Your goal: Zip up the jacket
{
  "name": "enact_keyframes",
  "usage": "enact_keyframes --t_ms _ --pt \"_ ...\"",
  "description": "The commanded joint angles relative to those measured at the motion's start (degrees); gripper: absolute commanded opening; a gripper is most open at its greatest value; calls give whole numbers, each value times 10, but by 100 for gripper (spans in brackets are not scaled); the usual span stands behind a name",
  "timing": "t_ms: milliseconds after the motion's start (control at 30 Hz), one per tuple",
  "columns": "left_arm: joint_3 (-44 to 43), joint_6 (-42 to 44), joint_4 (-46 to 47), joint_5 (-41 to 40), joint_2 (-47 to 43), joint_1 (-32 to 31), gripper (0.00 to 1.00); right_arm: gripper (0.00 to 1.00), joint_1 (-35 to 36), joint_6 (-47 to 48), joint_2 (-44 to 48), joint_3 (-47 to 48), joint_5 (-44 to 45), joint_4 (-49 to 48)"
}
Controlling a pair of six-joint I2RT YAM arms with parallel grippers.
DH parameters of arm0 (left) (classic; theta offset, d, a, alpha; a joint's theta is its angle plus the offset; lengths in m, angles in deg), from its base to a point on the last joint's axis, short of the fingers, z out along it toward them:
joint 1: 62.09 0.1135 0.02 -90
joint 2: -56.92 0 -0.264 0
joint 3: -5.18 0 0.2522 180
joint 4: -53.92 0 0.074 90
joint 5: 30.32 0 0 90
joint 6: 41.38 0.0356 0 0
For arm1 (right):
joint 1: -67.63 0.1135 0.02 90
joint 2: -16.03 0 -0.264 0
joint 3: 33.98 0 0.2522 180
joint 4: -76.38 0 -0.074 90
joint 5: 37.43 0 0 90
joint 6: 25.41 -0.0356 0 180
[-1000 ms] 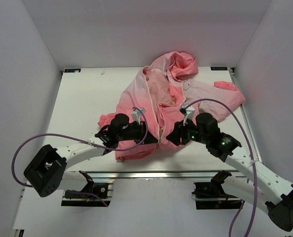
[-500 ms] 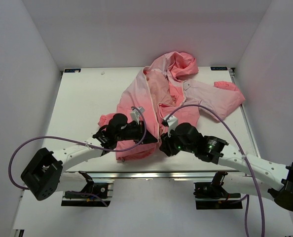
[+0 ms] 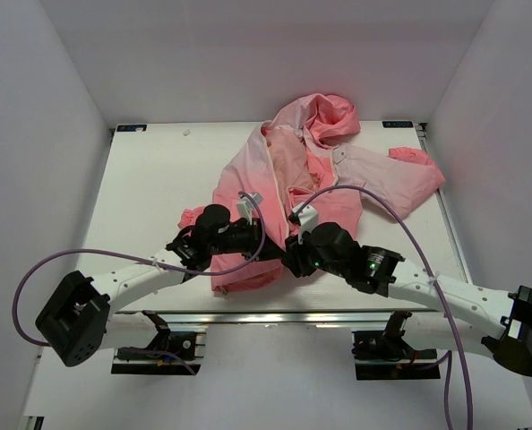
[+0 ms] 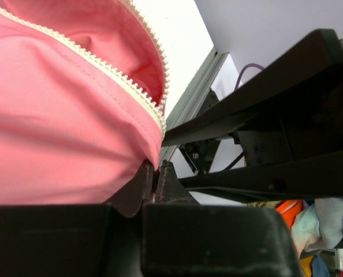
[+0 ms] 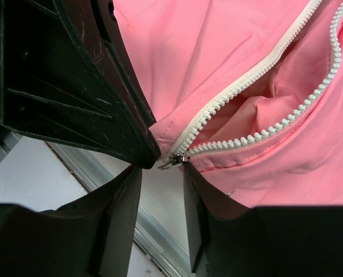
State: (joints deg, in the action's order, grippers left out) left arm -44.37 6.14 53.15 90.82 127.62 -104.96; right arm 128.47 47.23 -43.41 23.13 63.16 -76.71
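Note:
The pink jacket lies open on the table, hood at the back, white zipper running down its middle. My left gripper is shut on the bottom hem corner of the jacket's left front panel, right below the end of the zipper teeth. My right gripper is open at the same spot. In the right wrist view its fingertips straddle the small metal zipper slider at the foot of the zipper, touching neither side clearly. The left gripper's finger sits just beside it.
The white table ends at a metal rail just in front of both grippers. One sleeve lies bunched under the left arm; the other sleeve reaches to the right rear. The hood lies near the back wall.
My right gripper has moved left from the right front panel to the bottom of the zipper, beside the left gripper. The left gripper has kept its hold with little movement.

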Motion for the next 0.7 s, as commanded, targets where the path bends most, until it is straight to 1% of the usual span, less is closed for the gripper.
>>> enact_keyframes --t_ms 0,100,233,267,333,400,500,600,633,667 --pt "-29 5 5 39 -10 -5 0 42 2 0 -7 19 10 -33" --pt "-29 6 15 46 -12 -5 0 45 2 -13 -5 16 28 -25" --pt "-32 8 13 52 -13 -5 0 43 2 -27 -2 7 37 -44" --pt "-33 8 13 54 -13 -5 0 40 2 -28 -2 7 37 -48" --pt "-36 10 13 56 -12 -5 0 38 3 -29 -1 4 41 -60" --pt "-37 10 13 60 -11 -5 0 33 4 -31 1 3 50 -64" --pt "-37 10 17 66 -10 -5 0 30 5 -36 1 4 66 -63" --pt "-38 11 13 66 -6 -6 0 21 5 -43 6 4 72 -60" --pt "-38 13 11 67 -6 -5 0 16 5 -44 11 2 82 -54" --pt "-38 13 9 66 -6 -5 0 15 5 -46 20 2 88 -50"
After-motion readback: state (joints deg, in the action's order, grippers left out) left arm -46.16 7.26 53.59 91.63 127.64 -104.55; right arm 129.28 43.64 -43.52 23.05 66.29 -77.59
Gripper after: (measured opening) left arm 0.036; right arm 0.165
